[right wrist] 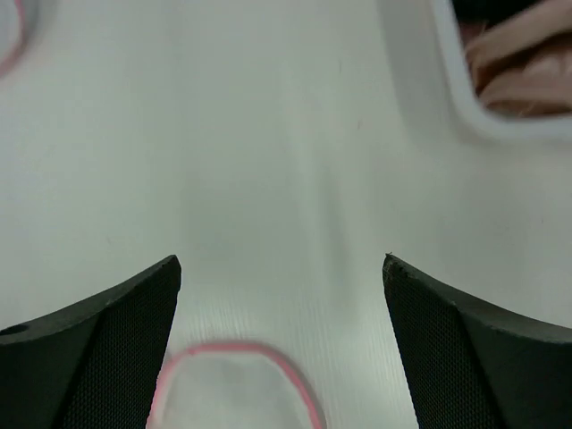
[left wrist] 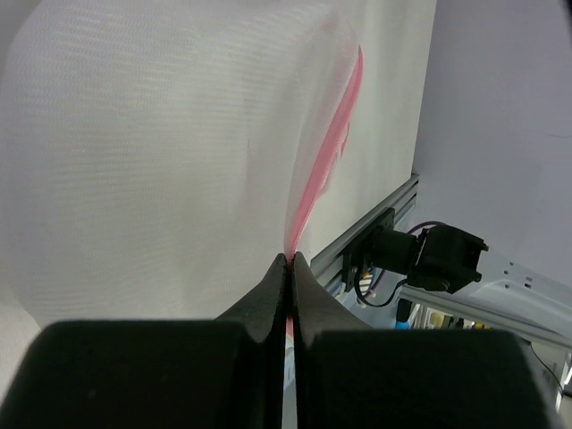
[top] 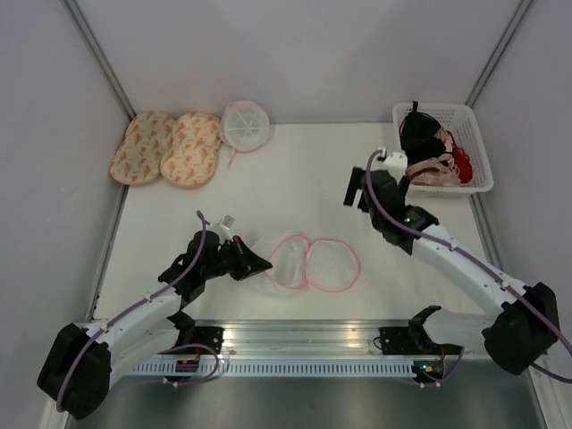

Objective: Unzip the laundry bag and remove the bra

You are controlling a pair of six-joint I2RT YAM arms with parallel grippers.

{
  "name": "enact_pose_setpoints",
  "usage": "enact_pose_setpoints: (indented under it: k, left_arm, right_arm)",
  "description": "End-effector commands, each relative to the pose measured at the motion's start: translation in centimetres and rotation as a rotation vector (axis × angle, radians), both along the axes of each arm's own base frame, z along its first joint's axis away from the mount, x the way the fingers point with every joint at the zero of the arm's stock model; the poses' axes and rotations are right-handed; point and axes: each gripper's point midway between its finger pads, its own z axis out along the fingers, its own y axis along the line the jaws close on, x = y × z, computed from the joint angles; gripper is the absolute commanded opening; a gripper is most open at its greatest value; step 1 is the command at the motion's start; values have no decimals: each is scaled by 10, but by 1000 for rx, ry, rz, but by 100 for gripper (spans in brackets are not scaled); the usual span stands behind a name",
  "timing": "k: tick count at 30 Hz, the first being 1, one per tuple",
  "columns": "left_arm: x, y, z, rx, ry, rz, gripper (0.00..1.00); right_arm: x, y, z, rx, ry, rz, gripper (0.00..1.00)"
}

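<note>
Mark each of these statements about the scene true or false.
1. The left end effector is shut on the laundry bag. True.
2. The right end effector holds the bra. False: it is open and empty, and the bra lies in the white basket.
3. The laundry bag is zipped closed. False: it lies open in two halves.
4. A ribbed round pouch lies beside two floral pads. True.

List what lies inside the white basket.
The basket holds the black bra, a red garment and beige-pink satin garments piled together. Whatever lies beneath that pile is covered.
</note>
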Motion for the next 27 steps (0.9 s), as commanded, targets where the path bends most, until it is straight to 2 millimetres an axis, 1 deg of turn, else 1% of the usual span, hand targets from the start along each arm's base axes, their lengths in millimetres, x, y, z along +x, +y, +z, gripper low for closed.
enact_pose_setpoints:
  k: [1, 2, 3, 4, 5, 6, 7, 8, 9, 10, 11, 15, 19, 22, 25, 27]
  left_arm:
    - [6, -2, 10, -31, -37, 18, 2]
    - [6, -1, 9, -28, -37, 17, 2]
    - [6, -1, 8, -25, -37, 17, 2]
    - [5, -1, 7, -26, -33, 17, 2]
    - [5, -1, 7, -27, -33, 17, 2]
    - [5, -1, 6, -30, -33, 17, 2]
    - [5, -2, 7, -34, -30, 16, 2]
    - [5, -2, 7, -33, -31, 15, 2]
    - [4, -2, 7, -32, -32, 15, 2]
    - [5, -1, 8, -33, -36, 17, 2]
    - [4, 0, 7, -26, -36, 21, 2]
    - [4, 1, 9, -29, -40, 28, 2]
    - [2, 2, 8, -31, -42, 27, 2]
    - [1, 3, 7, -31, -38, 32, 2]
    - [1, 2, 8, -31, -38, 25, 2]
    - [1, 2, 8, -30, -37, 25, 2]
  right_arm:
    - [-48, 6, -38, -17, 89, -2, 98]
    - [-59, 10, -41, 8, 94, -6, 98]
    - [-75, 24, -52, -2, 119, 54, 98]
    - [-87, 26, -59, -18, 145, 70, 98]
    - [-95, 30, -60, 17, 148, 62, 98]
    - [-109, 42, -66, 10, 161, 113, 98]
    - [-116, 40, -70, -6, 169, 103, 98]
    - [-121, 43, -73, 10, 175, 97, 98]
    - [-132, 47, -82, -8, 196, 119, 98]
    - [-136, 47, -86, -9, 206, 117, 98]
    - [-143, 47, -97, -25, 229, 120, 98]
    - [-160, 38, -123, -3, 279, 49, 98]
    - [-171, 34, -137, 20, 288, 7, 98]
    - [-178, 30, -147, -5, 298, -5, 98]
    - [-183, 31, -158, -32, 321, -4, 98]
    - [-186, 35, -164, -25, 328, 4, 98]
